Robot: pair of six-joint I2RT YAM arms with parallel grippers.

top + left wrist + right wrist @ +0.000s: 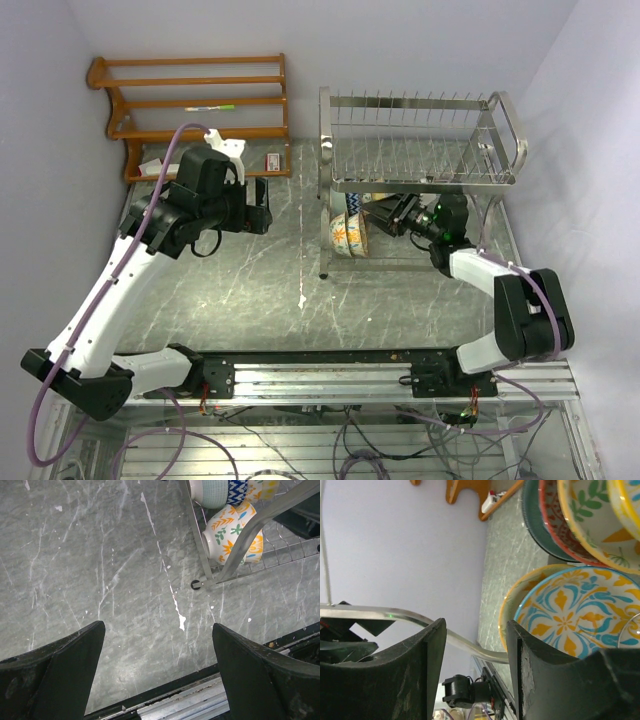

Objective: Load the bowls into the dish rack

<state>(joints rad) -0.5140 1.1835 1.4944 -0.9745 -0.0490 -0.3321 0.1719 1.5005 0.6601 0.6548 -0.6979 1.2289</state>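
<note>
The silver wire dish rack stands at the back right. Several painted bowls stand on edge in its lower tier. My right gripper reaches in under the upper tier, right beside them. In the right wrist view it is open and empty, one finger just in front of a blue-and-orange bowl, with more bowls behind. My left gripper hovers open and empty over the table, left of the rack. In its view an orange-leaf bowl sits behind the rack's corner post.
A brown wooden slatted shelf stands at the back left, with a small white box at its foot. The rack's silver frame tube crosses behind my right fingers. The arms' metal rail runs along the near edge. Walls close in on both sides.
</note>
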